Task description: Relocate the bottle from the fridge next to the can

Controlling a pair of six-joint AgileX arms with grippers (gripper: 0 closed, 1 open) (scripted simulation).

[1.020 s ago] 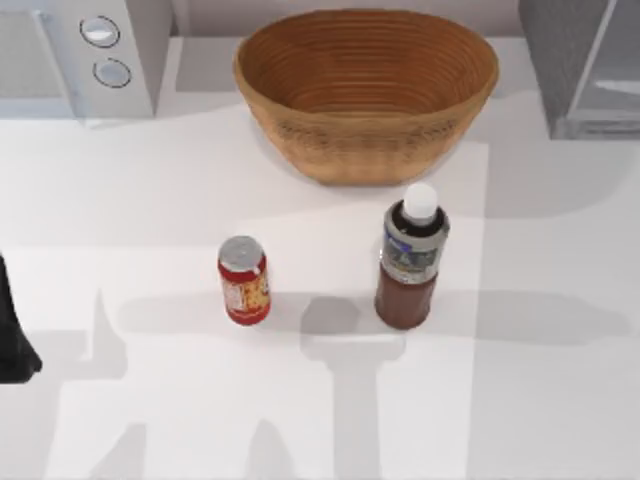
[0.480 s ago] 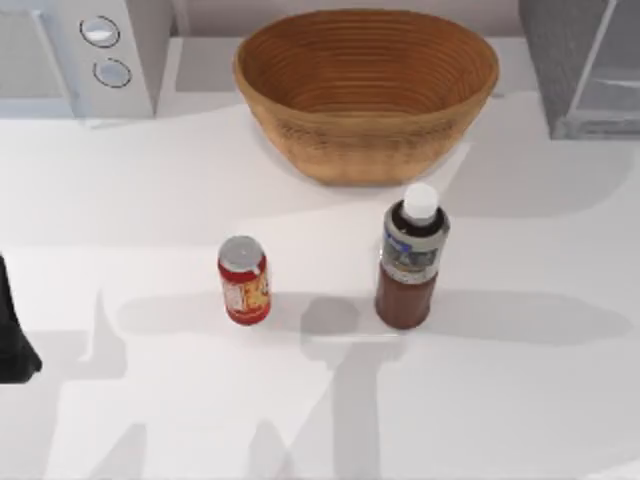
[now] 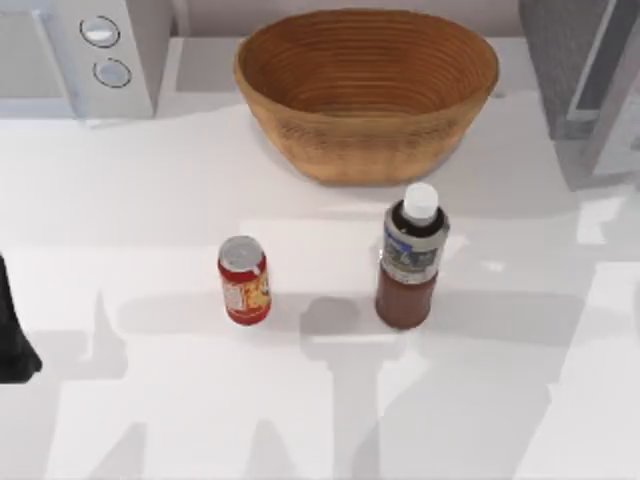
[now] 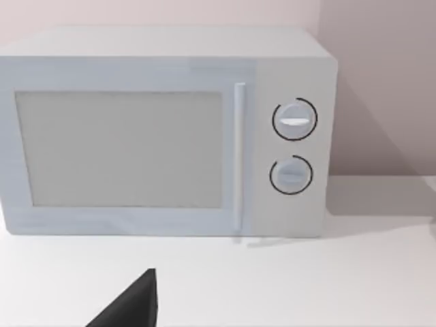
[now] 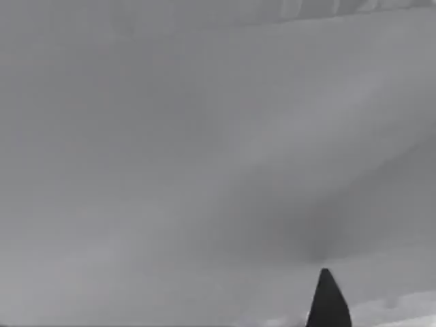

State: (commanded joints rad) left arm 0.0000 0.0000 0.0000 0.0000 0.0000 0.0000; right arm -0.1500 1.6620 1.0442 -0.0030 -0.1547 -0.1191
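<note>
parking at table's left edge, left arm [image 3: 15, 335]

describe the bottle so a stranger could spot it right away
Start at the woven basket at the table's back. Just in front of it, toward the right, stands the bottle. It is dark reddish-brown with a white cap, taller than the short red can to its left.

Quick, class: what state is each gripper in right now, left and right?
Left gripper: cannot be told; parked near the microwave.
Right gripper: cannot be told; close against a grey surface.
</note>
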